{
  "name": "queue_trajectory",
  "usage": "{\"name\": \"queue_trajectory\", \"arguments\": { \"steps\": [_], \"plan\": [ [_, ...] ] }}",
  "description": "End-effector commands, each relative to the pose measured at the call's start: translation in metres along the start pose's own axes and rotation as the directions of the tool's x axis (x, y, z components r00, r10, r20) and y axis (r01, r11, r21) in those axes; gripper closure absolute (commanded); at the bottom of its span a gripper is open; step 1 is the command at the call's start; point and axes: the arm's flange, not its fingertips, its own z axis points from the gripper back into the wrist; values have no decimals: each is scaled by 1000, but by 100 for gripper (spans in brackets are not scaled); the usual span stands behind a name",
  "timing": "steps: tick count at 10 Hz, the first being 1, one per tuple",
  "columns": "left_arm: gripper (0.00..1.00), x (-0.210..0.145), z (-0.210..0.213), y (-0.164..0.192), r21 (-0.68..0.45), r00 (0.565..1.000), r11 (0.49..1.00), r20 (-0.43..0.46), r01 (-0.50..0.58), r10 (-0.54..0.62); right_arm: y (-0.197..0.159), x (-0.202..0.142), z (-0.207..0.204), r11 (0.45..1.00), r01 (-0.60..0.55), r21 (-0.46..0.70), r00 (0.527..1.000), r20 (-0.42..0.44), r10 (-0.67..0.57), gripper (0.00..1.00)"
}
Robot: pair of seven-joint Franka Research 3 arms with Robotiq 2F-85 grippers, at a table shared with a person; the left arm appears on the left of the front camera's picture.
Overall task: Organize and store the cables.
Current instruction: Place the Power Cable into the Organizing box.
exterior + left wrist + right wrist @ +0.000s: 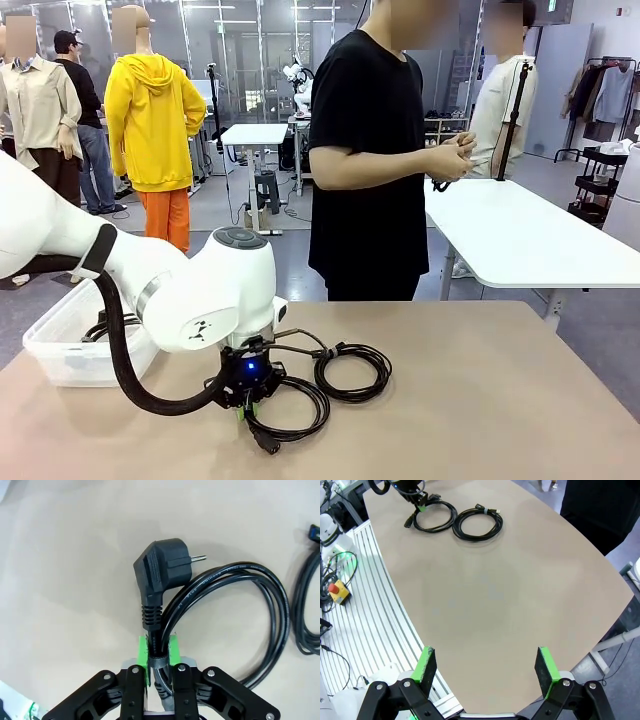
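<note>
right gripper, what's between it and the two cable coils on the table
Only bare table lies between the right gripper and the thick cable and thin cable, as the right wrist view shows.

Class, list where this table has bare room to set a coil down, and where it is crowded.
Free: the right half of the table, from the thinner coil to the right edge, and the strip before the person. Crowded: near left, where the left gripper clamps the thick cable beside the clear bin.
</note>
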Motion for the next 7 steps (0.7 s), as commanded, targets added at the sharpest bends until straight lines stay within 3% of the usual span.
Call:
{"name": "queue_trajectory", "arguments": {
  "steps": [1,2,5,7],
  "plan": [
    [100,-7,27,9,16,998,998,7,65,-65,0,0,2,1000,-16,9,1000,12,16,0],
    [92,-10,37,14,14,996,996,27,90,-90,0,0,2,1000,-16,9,1000,12,16,0],
    [92,-12,43,20,-3,990,991,59,131,-130,0,0,2,1000,-16,9,1000,12,16,0],
    [92,-10,42,10,-1,994,995,53,98,-97,0,0,2,1000,-16,9,1000,12,16,0]
  ]
}}
